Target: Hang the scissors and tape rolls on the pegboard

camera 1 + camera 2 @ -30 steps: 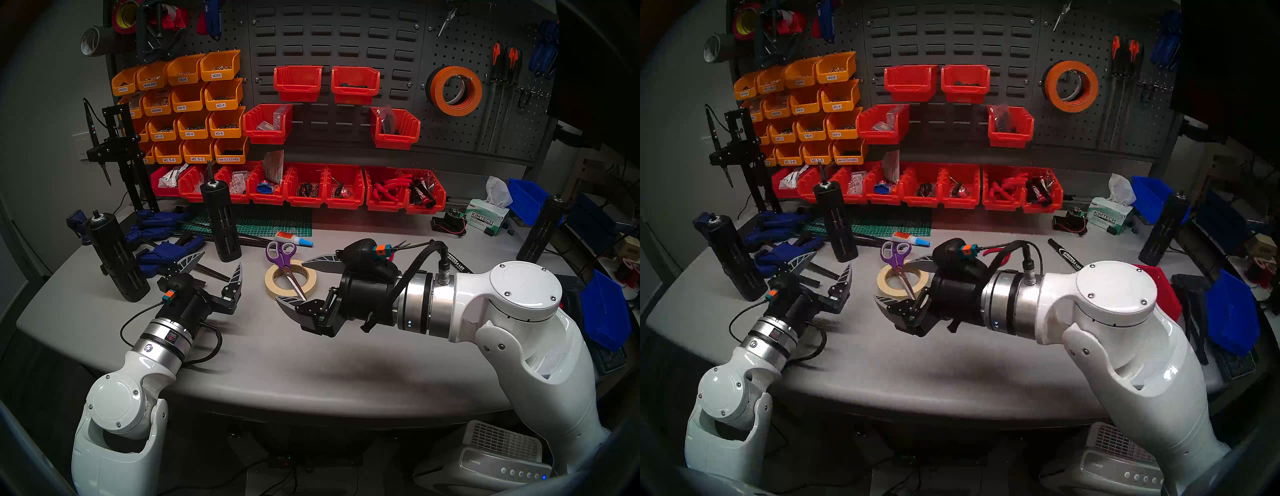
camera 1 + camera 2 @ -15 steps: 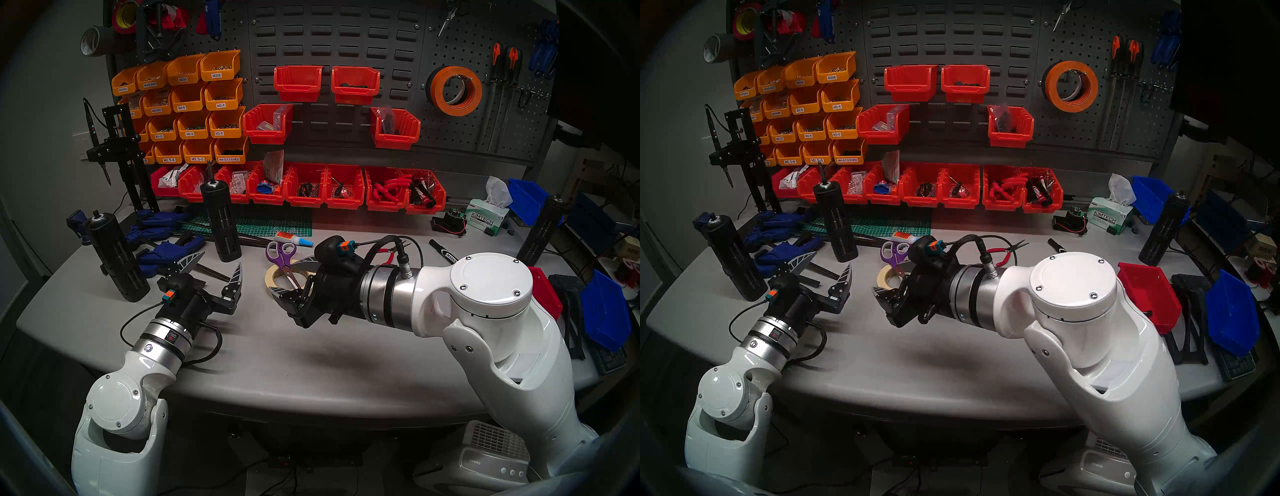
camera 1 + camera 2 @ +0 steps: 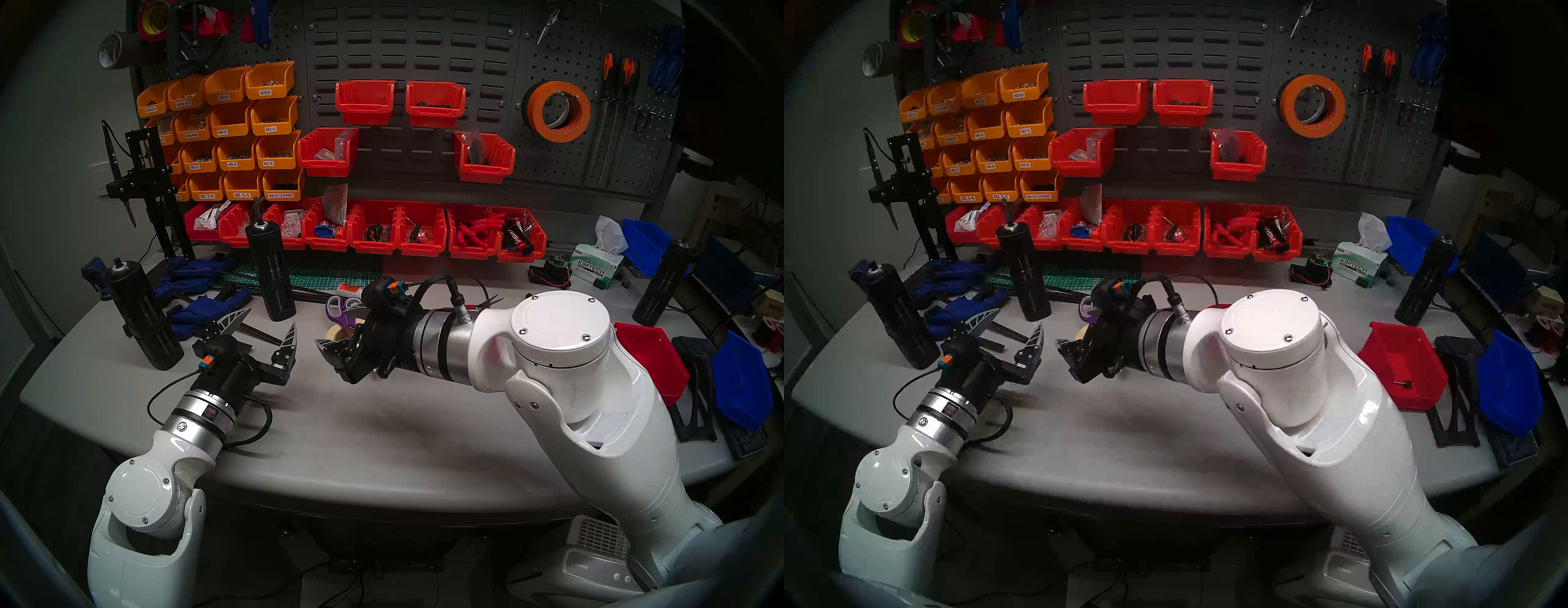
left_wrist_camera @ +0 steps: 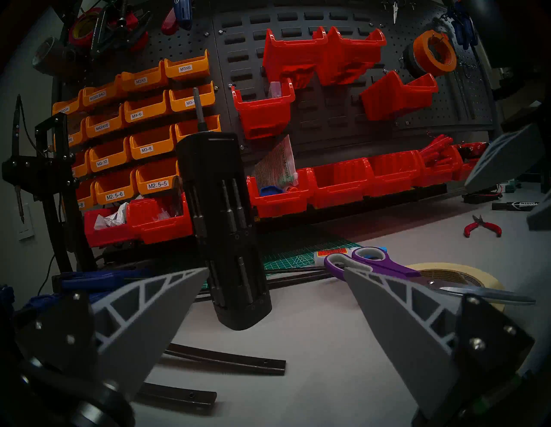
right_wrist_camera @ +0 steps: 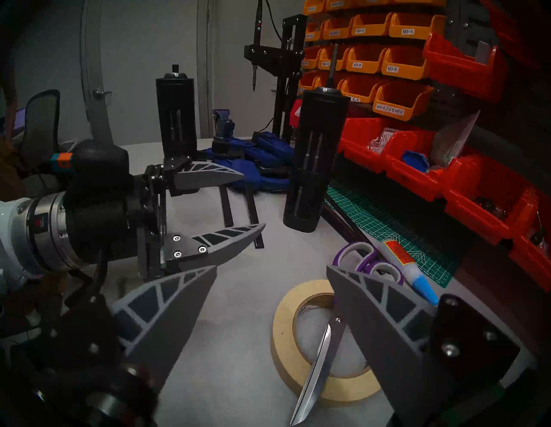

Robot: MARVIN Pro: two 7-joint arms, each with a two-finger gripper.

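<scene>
The right pincer point(image 5: 271, 298) hangs wide open, empty, well above the scissors point(image 5: 331, 328) lying across the beige tape roll point(image 5: 286, 334). Next, I judge, it must close on the scissors, then carry them to the pegboard point(image 3: 615, 157) far beyond.

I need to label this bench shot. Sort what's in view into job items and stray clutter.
Job items:
- purple scissors, lying across the beige tape roll
- orange tape roll, already hung on the pegboard
- right gripper, jaws apart over scissors and tape

Clutter:
- glue tube
- red pliers
- black marker
- tissue box
</scene>
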